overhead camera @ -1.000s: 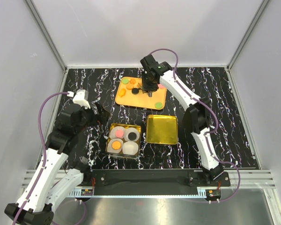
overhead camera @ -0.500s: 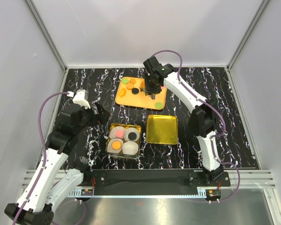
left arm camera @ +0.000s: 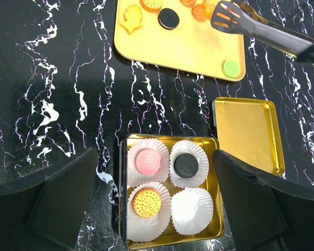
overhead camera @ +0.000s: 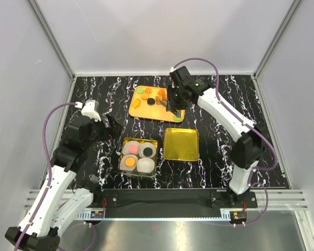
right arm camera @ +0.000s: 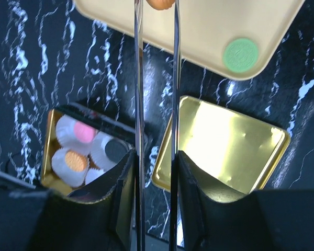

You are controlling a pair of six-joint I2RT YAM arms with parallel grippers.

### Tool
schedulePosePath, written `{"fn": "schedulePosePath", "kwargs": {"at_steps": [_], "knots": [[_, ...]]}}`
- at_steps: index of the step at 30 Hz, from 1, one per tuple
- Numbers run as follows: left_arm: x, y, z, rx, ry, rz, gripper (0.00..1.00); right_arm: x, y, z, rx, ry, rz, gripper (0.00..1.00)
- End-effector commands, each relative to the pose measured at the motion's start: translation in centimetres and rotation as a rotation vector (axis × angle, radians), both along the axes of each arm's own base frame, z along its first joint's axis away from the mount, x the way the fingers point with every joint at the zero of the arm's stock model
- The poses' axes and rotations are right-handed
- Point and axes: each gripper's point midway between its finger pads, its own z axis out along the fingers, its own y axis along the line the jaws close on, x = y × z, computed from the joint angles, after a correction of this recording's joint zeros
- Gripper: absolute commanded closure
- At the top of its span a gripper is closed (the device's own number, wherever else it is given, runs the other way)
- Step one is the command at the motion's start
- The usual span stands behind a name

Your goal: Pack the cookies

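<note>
An orange tray [left arm camera: 188,47] holds loose cookies: a black one [left arm camera: 168,18], a green one [left arm camera: 231,68], a yellow shaped one [left arm camera: 131,18] and orange ones [left arm camera: 201,10]. My right gripper [right arm camera: 156,172] is shut on metal tongs [right arm camera: 138,104], also seen in the left wrist view [left arm camera: 227,16]. The tongs pinch an orange cookie [right arm camera: 159,4] over the tray [overhead camera: 146,111]. A gold tin [left arm camera: 215,230] holds white paper cups with a pink cookie [left arm camera: 147,161], a black cookie [left arm camera: 186,164] and an orange cookie [left arm camera: 146,202]. One cup [left arm camera: 194,209] is empty. My left gripper [left arm camera: 156,157] hangs open near the tin's back left corner.
The tin's gold lid [overhead camera: 181,144] lies upside down right of the tin [overhead camera: 121,157], near the tray's front edge. The tabletop is black marble with white veins. Grey walls close in the table at the back and on both sides.
My right arm has swung to the right, carrying the tongs from the tray's middle toward its right part. The left arm, the tin and the lid have not moved.
</note>
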Motion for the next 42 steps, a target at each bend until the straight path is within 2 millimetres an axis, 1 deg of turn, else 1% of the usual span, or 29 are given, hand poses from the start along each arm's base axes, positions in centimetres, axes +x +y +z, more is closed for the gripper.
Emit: {"fn": "schedulePosePath", "kwargs": {"at_steps": [1,2,3,4,5,6,7,8,9,11,12,13,14,15,16,17,18,20,21,24,29,31,38,42], "knots": [[0.6,0.0,1.1,-0.019,-0.049,0.007,0.01,-2.8,1.4,4.3,0.094,-0.077,0.083,0.6],[0.6,0.0,1.1,-0.019,-0.048,0.007,0.01,-3.7,1.4,4.0,0.098,-0.056,0.095,0.6],[0.6,-0.1,1.1,-0.019,-0.048,0.007,0.01,-4.7,1.5,5.1,0.123,-0.069,0.108,0.6],[0.6,0.0,1.0,-0.018,-0.045,0.007,0.01,-5.8,1.8,5.3,0.129,-0.062,0.129,0.6],[0.6,0.0,0.9,-0.017,-0.043,0.009,0.01,-6.8,1.8,5.0,0.129,-0.05,0.14,0.6],[0.6,0.0,1.0,-0.018,-0.046,0.007,0.01,-7.7,1.8,5.7,0.143,-0.055,0.149,0.6],[0.6,0.0,1.1,-0.019,-0.049,0.009,0.01,-9.1,2.1,5.7,0.138,-0.042,0.173,0.59],[0.6,0.0,1.0,-0.018,-0.045,0.009,0.01,-9.9,1.9,5.3,0.13,-0.026,0.174,0.59],[0.6,0.0,1.0,-0.018,-0.046,0.009,0.01,-10.8,1.8,5.9,0.141,-0.032,0.184,0.59],[0.6,0.0,1.1,-0.018,-0.048,0.009,0.01,-12.9,2.0,5.6,0.127,-0.008,0.217,0.58],[0.7,0.4,0.9,-0.008,-0.046,0.03,0.01,-13.9,1.9,6.1,0.133,-0.009,0.222,0.59],[0.8,0.4,1.0,-0.009,-0.049,0.03,0.01,-14.8,1.7,6.0,0.132,0.003,0.229,0.58],[0.8,0.4,0.9,-0.007,-0.047,0.033,0.01,-15.7,1.7,5.5,0.131,0.029,0.241,0.58],[0.8,0.4,0.9,-0.006,-0.044,0.033,0.01,-17.0,1.8,5.8,0.147,0.039,0.257,0.58],[0.8,0.5,0.9,-0.004,-0.044,0.035,0.01,-17.9,1.6,5.6,0.139,0.056,0.266,0.58],[0.8,0.5,0.9,-0.004,-0.044,0.037,0.01,-18.8,1.4,5.0,0.121,0.074,0.274,0.58],[0.8,0.5,0.9,-0.004,-0.046,0.038,0.01,-19.8,1.3,5.2,0.124,0.077,0.286,0.58],[0.8,0.6,0.8,-0.001,-0.044,0.041,0.01,-21.2,0.7,4.7,0.108,0.105,0.293,0.57],[0.8,0.6,0.9,-0.001,-0.044,0.042,0.01,-21.8,0.4,4.9,0.114,0.107,0.299,0.57],[0.9,0.6,0.8,0.001,-0.04,0.044,0.01,-24.0,0.6,4.5,0.121,0.144,0.34,0.57],[0.9,0.7,0.8,0.002,-0.04,0.048,0.01,-25.9,1.1,2.5,0.087,0.19,0.374,0.56],[0.8,0.8,0.8,0.003,-0.042,0.051,0.01,-26.5,1.5,2.2,0.087,0.194,0.391,0.56],[0.8,0.8,0.8,0.004,-0.042,0.051,0.01,-27.5,2.8,0.7,0.068,0.219,0.417,0.56],[0.8,0.7,0.8,0.002,-0.04,0.048,0.01,-27.7,3.3,0.1,0.055,0.223,0.428,0.55]]}}
